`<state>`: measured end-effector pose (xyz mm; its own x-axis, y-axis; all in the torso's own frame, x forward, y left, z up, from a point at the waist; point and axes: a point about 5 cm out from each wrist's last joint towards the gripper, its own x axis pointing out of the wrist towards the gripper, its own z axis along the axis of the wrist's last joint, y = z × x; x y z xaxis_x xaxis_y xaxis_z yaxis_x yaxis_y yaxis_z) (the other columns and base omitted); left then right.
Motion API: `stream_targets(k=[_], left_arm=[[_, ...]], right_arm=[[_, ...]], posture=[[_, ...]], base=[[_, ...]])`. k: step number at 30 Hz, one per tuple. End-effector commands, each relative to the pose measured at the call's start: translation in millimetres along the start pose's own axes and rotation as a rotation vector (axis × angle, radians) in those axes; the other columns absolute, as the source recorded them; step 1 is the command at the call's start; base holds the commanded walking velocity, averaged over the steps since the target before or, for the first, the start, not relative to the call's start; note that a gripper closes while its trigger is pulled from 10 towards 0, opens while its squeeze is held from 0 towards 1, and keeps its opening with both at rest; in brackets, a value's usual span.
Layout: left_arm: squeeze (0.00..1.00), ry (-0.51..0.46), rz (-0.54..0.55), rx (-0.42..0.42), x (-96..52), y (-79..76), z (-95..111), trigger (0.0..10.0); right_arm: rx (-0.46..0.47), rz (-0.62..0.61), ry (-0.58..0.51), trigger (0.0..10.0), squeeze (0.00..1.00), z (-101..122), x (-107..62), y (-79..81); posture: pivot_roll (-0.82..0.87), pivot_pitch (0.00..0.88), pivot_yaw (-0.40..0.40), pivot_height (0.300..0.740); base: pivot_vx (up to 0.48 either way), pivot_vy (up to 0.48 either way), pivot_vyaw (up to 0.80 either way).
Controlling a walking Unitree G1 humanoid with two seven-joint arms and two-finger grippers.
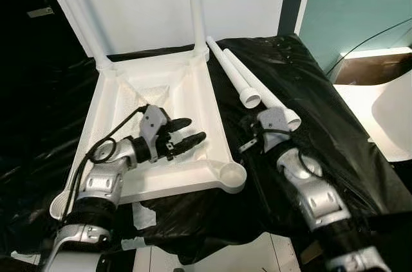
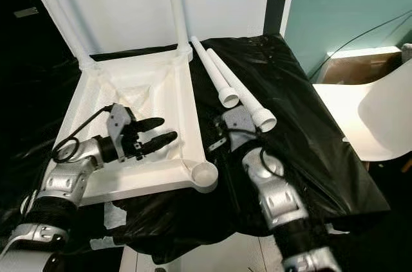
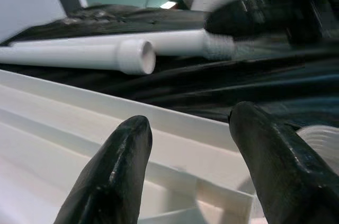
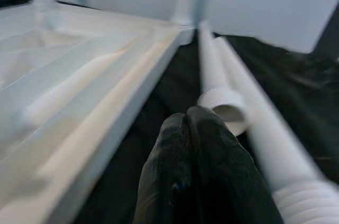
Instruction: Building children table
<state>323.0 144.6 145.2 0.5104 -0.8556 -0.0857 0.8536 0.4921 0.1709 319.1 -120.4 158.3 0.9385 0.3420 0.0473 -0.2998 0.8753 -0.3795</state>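
So the white table top (image 1: pixel 193 92) lies upside down on a black sheet (image 1: pixel 302 92), two legs already standing up from its far corners, and two loose legs (image 1: pixel 239 76) lie side by side just to its right, long axes running away from the robot with the wide threaded ends pointing back toward it. The left gripper (image 1: pixel 187 137) hovers over the underside of the top, fingers apart and holding nothing. The right gripper (image 4: pixel 204 166) has its fingers pressed together, tips close to the nearer loose leg's threaded end, between the table top's edge and the legs.
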Motion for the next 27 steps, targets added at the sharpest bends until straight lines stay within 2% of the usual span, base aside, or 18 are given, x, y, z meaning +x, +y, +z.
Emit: stream_targets(k=[1,5,8,11,13,15,20,21,27], left_arm=[[0.0,0.012,0.388,-0.021,-6.2,18.6,-2.5,10.0],[0.0,0.01,0.418,-0.035,-7.7,18.9,-1.9,10.0],[0.0,0.024,0.44,-0.053,-11.1,16.9,-5.0,10.0],[0.0,0.029,0.444,-0.058,-11.8,16.2,-6.7,10.0],[0.0,0.036,0.442,-0.061,-10.6,14.7,-8.9,10.0],[0.0,0.036,0.442,-0.061,-10.6,14.7,-8.9,10.0],[0.0,0.044,0.438,-0.055,-9.6,13.1,-8.7,10.0],[0.0,0.048,0.44,-0.055,-11.2,12.1,-9.2,10.0],[0.0,0.076,0.445,-0.067,-19.7,6.3,-13.2,10.0]], right_arm=[[-0.056,-0.026,0.029,10.0,0.0,-5.7,3.6,-6.9],[-0.103,-0.051,0.049,10.0,0.0,-7.0,7.2,-15.1],[-0.203,-0.091,0.088,10.0,0.0,-11.2,13.6,-28.9],[-0.248,-0.086,0.096,10.0,0.0,-12.1,17.2,-31.8],[-0.332,-0.041,0.093,10.0,0.03,-10.8,28.6,-32.7],[-0.332,-0.041,0.093,10.0,0.03,-10.8,28.6,-32.7],[-0.398,0.0,0.084,10.0,0.03,-8.9,38.9,-32.0],[-0.421,0.004,0.09,10.0,0.0,-10.2,41.8,-32.8],[-0.466,0.0,0.111,10.0,0.0,-13.6,48.9,-37.3]], posture=[[-0.08,0.0,0.068,0.74],[-0.07,0.0,0.065,0.74],[-0.07,0.0,0.064,0.74],[-0.07,0.0,0.067,0.74],[-0.07,0.0,0.068,0.74],[-0.07,0.0,0.068,0.74],[-0.05,0.0,0.068,0.74],[-0.04,0.0,0.071,0.74],[-0.02,0.006,0.076,0.74]], base=[[0.0,0.0,0.0],[0.0,0.0,0.0],[0.0,0.0,0.0],[0.0,0.0,0.0],[0.0,0.0,0.0],[0.0,0.0,0.0],[0.0,0.0,0.0],[0.0,0.0,0.0],[0.0,0.0,0.0]])
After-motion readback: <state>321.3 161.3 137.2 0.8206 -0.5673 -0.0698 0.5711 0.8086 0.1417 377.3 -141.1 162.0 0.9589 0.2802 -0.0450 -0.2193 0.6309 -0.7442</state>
